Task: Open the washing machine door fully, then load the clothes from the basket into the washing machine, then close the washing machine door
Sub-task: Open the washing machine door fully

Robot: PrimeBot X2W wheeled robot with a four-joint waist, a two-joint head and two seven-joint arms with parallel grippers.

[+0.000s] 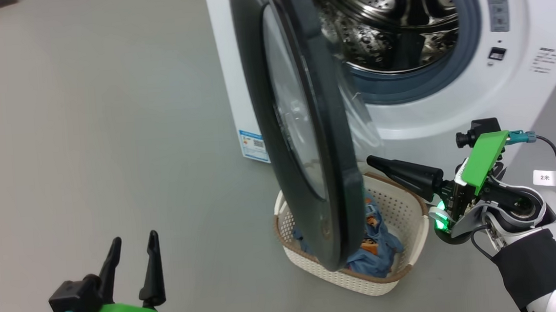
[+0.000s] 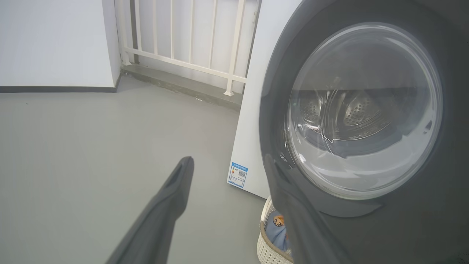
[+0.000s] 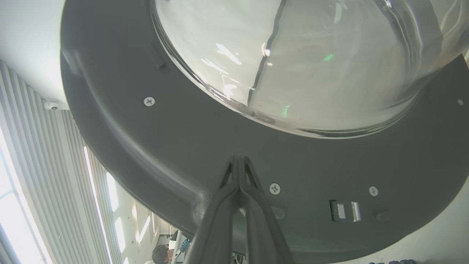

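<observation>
Just ahead of the right fingers [image 1: 381, 164], the washing machine door [image 1: 300, 125] is standing partly open, swung out from the washing machine [image 1: 522, 85] so that it is showing nearly edge-on in the head view. The right fingers are pressing together with nothing between them, and they are pointing at the inner side of the door's black rim, below the bulging glass. Whether their tips are touching the rim or stopping just short of it, I cannot tell.

Below these fingers the basket [image 1: 398, 201] is sitting on the floor [image 1: 86, 140], close in front of the machine. The door's lower edge is hanging over the basket's middle. The clothes [image 1: 377, 247] are lying inside it, light blue with an orange face print, well under the fingertips. Behind the fingers and above them the steel drum [image 1: 386, 21] is gaping open inside its grey-blue rubber ring [image 1: 466, 50].

The left fingers [image 1: 152, 267] are spreading wide apart and holding nothing. They are hovering over bare floor, well apart from the door, on its outer side. In the left wrist view the door's glass is lying ahead of them and to their right, and a small blue-white label [image 1: 254, 145] is sitting low on the machine's side, beyond their tips.
</observation>
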